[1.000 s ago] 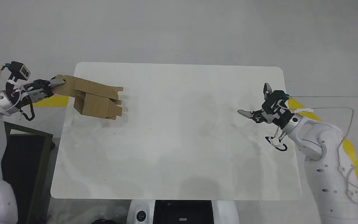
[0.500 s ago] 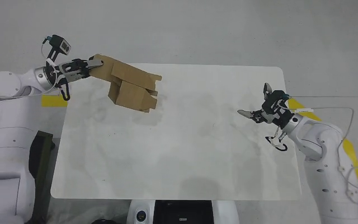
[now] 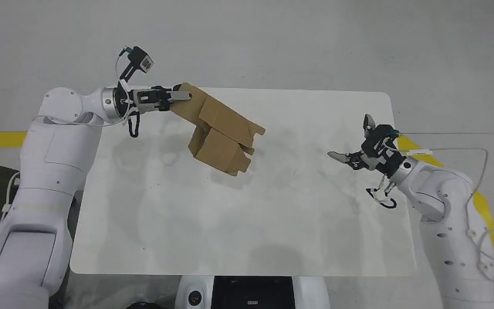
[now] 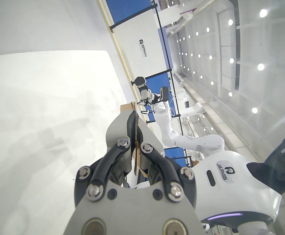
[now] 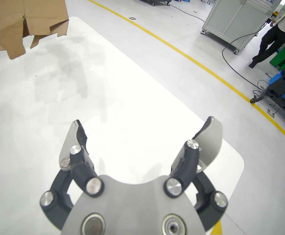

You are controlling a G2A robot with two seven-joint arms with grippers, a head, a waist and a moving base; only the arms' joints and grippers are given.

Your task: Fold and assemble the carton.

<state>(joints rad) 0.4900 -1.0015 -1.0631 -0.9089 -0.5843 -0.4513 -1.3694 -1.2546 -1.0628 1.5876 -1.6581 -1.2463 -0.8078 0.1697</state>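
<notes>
The carton (image 3: 222,133) hangs over the far-left part of the table (image 3: 309,232). Its long axis slants from the left hand (image 3: 184,96), which pinches its outer end, toward the table's middle. The right hand (image 5: 143,124) hovers wide open near the right edge, well apart.

The right pincer (image 5: 144,125) hangs agape over the white table (image 5: 124,84) (brown carton (image 5: 40,17) well apart)

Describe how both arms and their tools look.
The left arm and right arm have smooth white rounded shells. The left tool and right tool each have a grey metal base, black linkages with silver bolts, and pale grey fingers with black ribbed pads.
</notes>
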